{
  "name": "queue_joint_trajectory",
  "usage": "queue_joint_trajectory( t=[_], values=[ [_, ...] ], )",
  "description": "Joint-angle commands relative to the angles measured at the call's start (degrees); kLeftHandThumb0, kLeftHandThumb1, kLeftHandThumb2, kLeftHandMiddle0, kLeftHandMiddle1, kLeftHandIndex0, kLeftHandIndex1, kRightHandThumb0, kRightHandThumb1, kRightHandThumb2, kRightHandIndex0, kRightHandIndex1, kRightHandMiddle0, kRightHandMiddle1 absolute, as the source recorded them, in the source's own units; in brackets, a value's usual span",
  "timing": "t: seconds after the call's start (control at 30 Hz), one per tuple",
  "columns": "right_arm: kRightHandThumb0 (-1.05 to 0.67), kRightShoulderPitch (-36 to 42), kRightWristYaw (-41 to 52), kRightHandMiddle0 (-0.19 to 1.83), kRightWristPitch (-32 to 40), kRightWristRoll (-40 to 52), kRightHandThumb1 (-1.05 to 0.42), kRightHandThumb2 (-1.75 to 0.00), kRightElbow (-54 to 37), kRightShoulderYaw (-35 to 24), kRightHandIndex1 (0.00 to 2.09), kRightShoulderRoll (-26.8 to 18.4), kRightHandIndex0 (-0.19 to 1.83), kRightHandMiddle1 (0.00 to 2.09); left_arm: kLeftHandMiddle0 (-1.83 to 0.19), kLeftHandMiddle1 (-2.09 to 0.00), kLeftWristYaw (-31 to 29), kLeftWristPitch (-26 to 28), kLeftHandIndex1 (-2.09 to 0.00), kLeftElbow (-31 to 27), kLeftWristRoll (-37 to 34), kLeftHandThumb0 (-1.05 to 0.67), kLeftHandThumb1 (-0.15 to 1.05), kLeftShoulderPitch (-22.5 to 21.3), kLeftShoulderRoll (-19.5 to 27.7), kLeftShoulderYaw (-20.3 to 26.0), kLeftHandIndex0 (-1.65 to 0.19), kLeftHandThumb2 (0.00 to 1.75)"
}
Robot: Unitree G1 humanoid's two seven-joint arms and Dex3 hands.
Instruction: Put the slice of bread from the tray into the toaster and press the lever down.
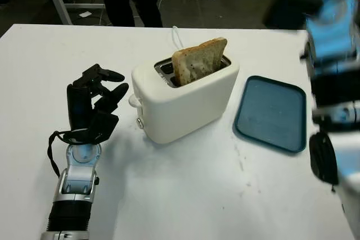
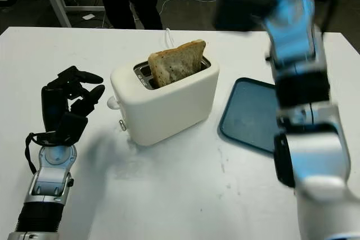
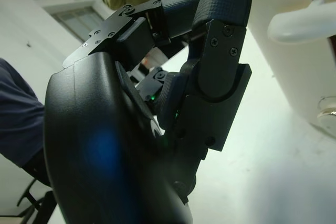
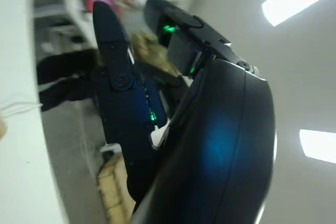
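Standing tilted in the toaster (image 1: 185,102) slot, the bread slice (image 1: 198,60) is already off the blue tray (image 1: 271,112), which lies beside the toaster's far end. The lever (image 1: 134,100) juts from the toaster's near end, just beside the left hand (image 1: 93,105), whose fingers are curled and hold nothing; nothing stands between them. Seen from the left wrist, the lever (image 3: 302,22) sits just beyond the fingertips. Seen from the right wrist, the right hand (image 4: 157,108) is raised above the table, open and empty.
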Motion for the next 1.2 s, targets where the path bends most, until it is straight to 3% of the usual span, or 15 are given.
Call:
queue_joint_trajectory(
  t=[0.0,0.23,0.4,0.67,0.83,1.17],
  values=[
    [-0.26,8.54,-2.03,1.04,-1.45,3.49,-0.92,-0.12,-2.16,-2.34,0.66,1.70,1.00,0.12,-0.97,-1.46,-0.78,-2.43,-1.03,0.53,-0.06,-0.94,0.92,-1.32,1.65,0.19,-0.83,0.18],
    [-0.34,30.26,-3.89,1.03,-0.28,11.94,-0.92,-0.15,-14.05,-5.24,0.40,8.55,1.02,0.02,-0.98,-1.48,-2.61,-5.35,-1.02,1.44,-0.46,-0.94,0.92,-2.75,4.14,0.50,-0.87,0.16],
    [-0.38,36.31,-12.08,1.09,-3.43,8.98,-0.92,-0.12,-15.09,-6.07,0.36,15.34,1.14,0.02,-0.97,-1.43,-3.67,-5.08,-1.01,0.51,-0.91,-0.90,0.92,-2.29,5.02,1.00,-0.89,0.16],
    [-0.43,37.91,-23.74,1.13,-5.10,4.87,-0.92,-0.14,-12.33,-6.16,0.27,22.39,1.22,0.02,-0.96,-1.43,-7.82,-5.90,-1.03,-0.51,-0.50,-0.84,0.92,-1.55,9.84,1.48,-0.88,0.26],
    [-0.46,36.80,-25.20,1.14,-4.78,3.88,-0.92,-0.18,-10.28,-5.89,0.27,22.14,1.22,0.01,-1.02,-1.40,-13.16,-7.69,-0.94,-1.44,-0.22,-0.85,0.92,-1.91,15.44,1.47,-0.94,0.21],
    [-0.49,35.59,-24.23,1.17,-2.78,4.92,-0.92,-0.15,-11.04,-5.60,0.27,21.67,1.23,0.01,-1.15,-1.56,-28.78,-2.14,-0.54,-9.90,-0.41,-0.90,0.92,-2.16,25.80,0.36,-1.10,0.28]
  ],
)
